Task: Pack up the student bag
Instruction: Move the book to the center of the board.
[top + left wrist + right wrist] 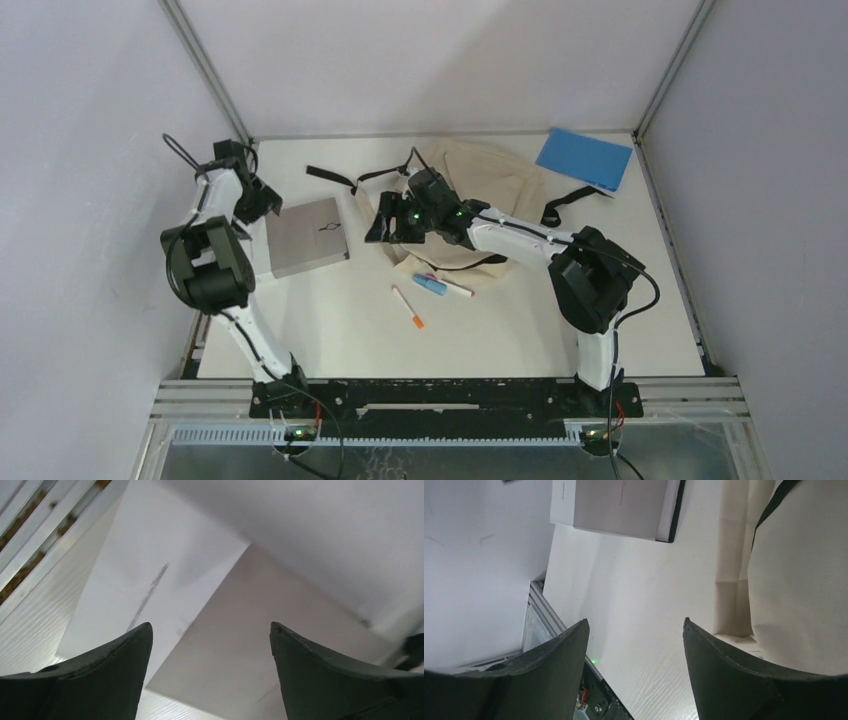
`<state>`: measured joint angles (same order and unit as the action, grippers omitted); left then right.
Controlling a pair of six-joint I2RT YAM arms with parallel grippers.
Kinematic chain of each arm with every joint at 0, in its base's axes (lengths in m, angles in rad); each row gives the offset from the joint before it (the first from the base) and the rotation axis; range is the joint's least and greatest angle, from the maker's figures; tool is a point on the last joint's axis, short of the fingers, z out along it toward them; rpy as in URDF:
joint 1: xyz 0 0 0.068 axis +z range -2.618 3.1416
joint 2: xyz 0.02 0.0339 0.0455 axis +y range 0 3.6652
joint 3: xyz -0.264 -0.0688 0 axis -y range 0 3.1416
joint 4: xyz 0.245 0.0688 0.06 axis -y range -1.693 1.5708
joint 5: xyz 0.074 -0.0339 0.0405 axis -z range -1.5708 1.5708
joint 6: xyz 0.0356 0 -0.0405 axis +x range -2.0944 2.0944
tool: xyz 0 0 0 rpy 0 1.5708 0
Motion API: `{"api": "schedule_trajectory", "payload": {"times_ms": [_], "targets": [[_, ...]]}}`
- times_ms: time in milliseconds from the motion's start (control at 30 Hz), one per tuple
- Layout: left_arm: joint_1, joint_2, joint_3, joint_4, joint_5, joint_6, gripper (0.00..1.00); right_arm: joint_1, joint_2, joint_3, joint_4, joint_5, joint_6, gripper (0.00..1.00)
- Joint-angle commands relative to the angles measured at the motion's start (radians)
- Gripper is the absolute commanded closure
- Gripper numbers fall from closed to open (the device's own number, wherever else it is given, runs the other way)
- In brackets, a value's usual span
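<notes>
The student bag (490,185) is a cream fabric backpack with black straps, lying flat at the back middle of the table. It also shows in the right wrist view (804,590), at the right. My right gripper (385,225) is open and empty, hovering over the bag's left edge; in its wrist view (635,622) bare table lies between the fingers. My left gripper (256,200) is open and empty beside a grey flat book (308,236). In the left wrist view (211,627) the grey book (260,645) lies below the fingers.
A blue notebook (585,158) lies at the back right. A white pen with an orange tip (408,307), a blue marker (430,285) and another white pen (457,289) lie in front of the bag. A black strap (330,178) trails left of the bag.
</notes>
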<state>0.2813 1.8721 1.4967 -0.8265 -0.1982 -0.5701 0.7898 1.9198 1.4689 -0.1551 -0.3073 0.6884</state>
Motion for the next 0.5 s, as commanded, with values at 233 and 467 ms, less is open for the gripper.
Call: {"api": "schedule_trajectory", "payload": {"times_ms": [233, 467], "targets": [[-0.013, 0.239, 0.399, 0.02, 0.137, -0.153, 0.13, 0.028, -0.022, -0.04, 0.012, 0.016, 0.013, 0.23], [-0.101, 0.437, 0.659, -0.103, 0.156, -0.005, 0.13, 0.045, -0.006, -0.022, -0.001, 0.026, 0.015, 0.23]]}}
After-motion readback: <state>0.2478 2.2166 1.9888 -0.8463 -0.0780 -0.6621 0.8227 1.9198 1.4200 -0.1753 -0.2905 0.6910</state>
